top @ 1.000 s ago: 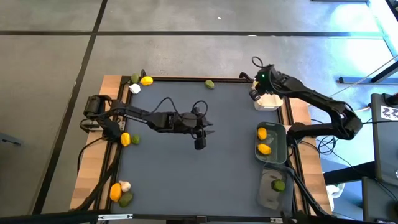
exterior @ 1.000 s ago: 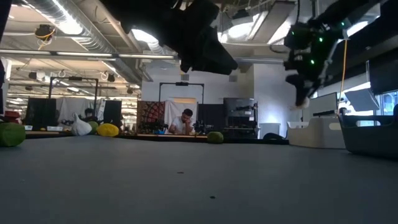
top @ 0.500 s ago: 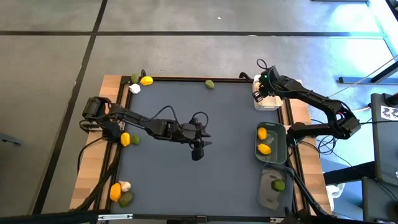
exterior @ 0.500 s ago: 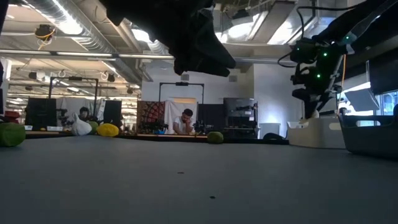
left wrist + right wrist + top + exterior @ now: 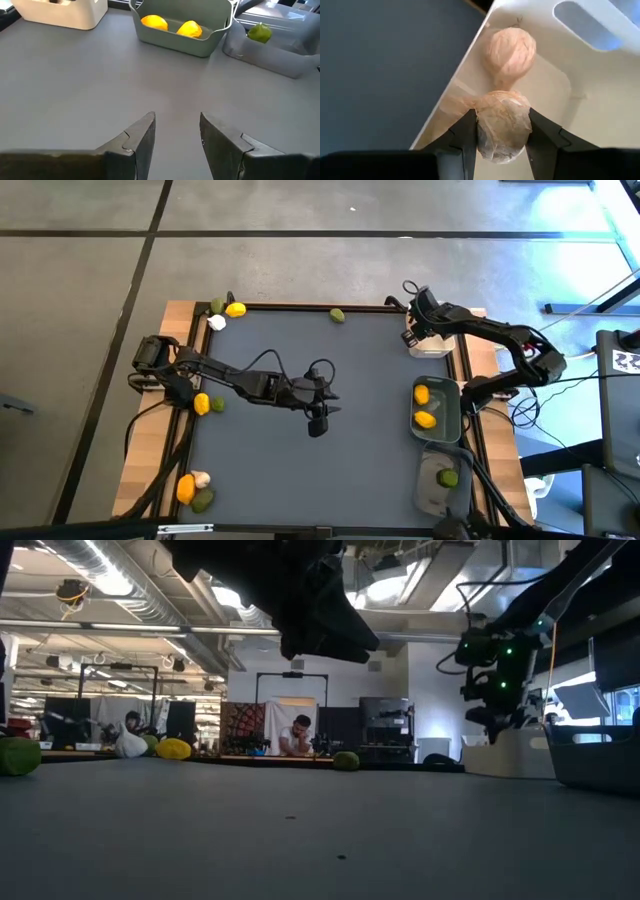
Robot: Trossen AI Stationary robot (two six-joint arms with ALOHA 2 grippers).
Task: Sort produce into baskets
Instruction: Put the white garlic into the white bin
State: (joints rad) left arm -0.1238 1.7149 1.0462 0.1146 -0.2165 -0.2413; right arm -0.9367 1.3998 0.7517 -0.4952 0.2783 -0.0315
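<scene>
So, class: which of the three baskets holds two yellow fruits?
The dark grey-green basket, the middle one on the table's right edge, holds two lemons. The translucent grey basket has one lime; the white basket holds garlic.

We see a dark grey table (image 5: 300,470) with a light wood edge (image 5: 160,470). The arms are black. The white basket (image 5: 600,90) holds a pale beige garlic bulb (image 5: 510,50), and black fingers (image 5: 465,132) press another beige bulb (image 5: 502,125). The grey-green basket (image 5: 200,47) has two yellow lemons (image 5: 154,22) inside. The see-through grey basket (image 5: 280,62) has one green lime (image 5: 259,32). More yellow, green and white pieces (image 5: 225,312) sit by the table's edge.
</scene>
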